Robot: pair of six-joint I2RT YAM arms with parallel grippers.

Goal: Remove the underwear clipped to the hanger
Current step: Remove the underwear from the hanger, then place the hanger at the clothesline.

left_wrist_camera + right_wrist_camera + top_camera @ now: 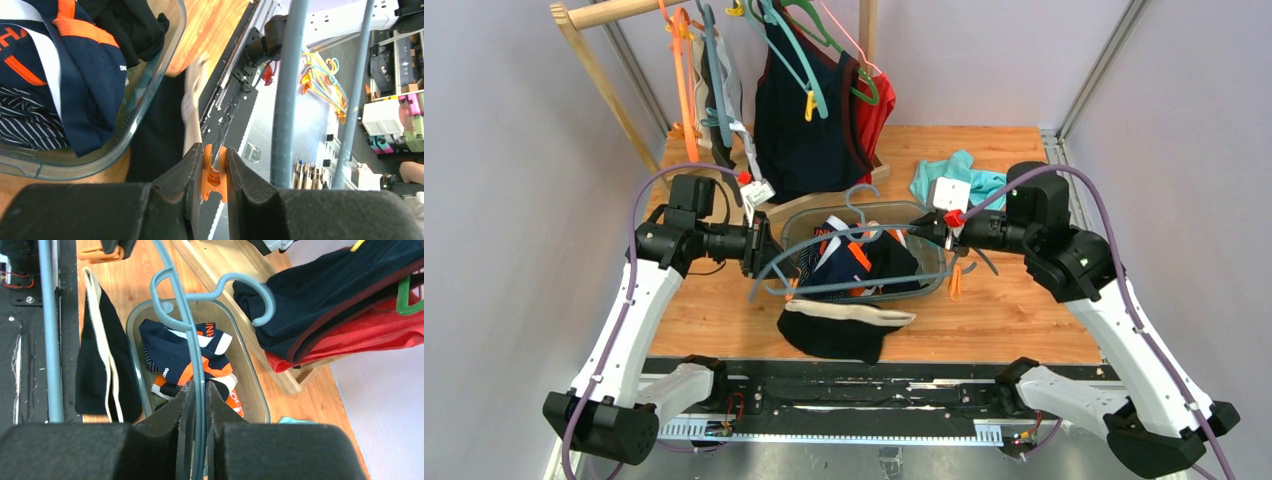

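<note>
A grey-blue hanger (854, 262) hangs level over a clear bin (799, 222), held between both grippers. My left gripper (769, 258) is shut on an orange clip (214, 172) at the hanger's left end, squeezing it. My right gripper (939, 232) is shut on the hanger's thin wire (199, 365) at the right end. Dark underwear with a beige waistband (844, 328) is in the air above the table in front of the bin; it also shows in the right wrist view (95, 365) and the left wrist view (155, 145). I see no cloth in the clip.
The bin (252, 370) holds navy, orange and striped garments (844, 255). A second orange clip (956, 283) hangs at the hanger's right. A wooden rack (604, 90) behind carries hangers, a navy tank top (809, 120) and grey-white briefs (714, 90). A teal cloth (964, 172) lies back right.
</note>
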